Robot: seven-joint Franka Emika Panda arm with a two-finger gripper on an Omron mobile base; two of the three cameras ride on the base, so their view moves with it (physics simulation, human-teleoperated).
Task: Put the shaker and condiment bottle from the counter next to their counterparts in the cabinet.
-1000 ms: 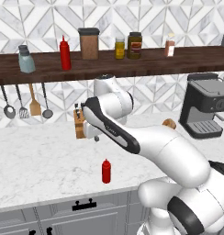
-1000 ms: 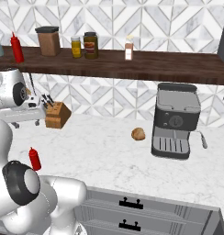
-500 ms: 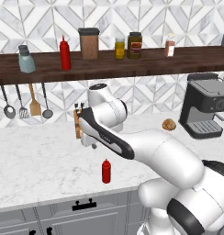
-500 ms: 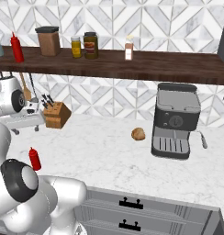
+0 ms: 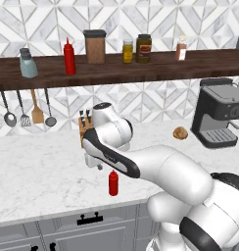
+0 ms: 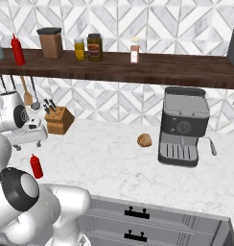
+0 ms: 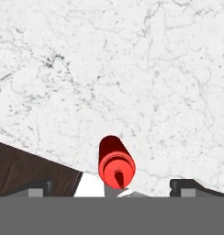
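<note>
I have the red bottle standing upright on the white marble tabletop, low and centre-left in the left base view, close to the front edge above the grey drawers. In the right base view the same bottle stands at the left edge, just beside the arm's dark joint.

The gripper hangs just above and to the upper left of the bottle in the left base view, apart from it. In the hand view I look straight down on the bottle's nozzle and red shoulder, low and centre in the frame. The two dark fingers sit at the bottom corners, wide apart, one on each side of the bottle and touching nothing, so the fingers are open and empty.

On the dark wooden shelf across the top of the left base view, a blue-grey shaker stands at the far left with a matching red bottle just to its right. Further right stand a brown canister, a yellow jar, a dark jar and a white-capped spice jar.

A knife block stands behind the arm, and a coffee machine sits at the right.
</note>
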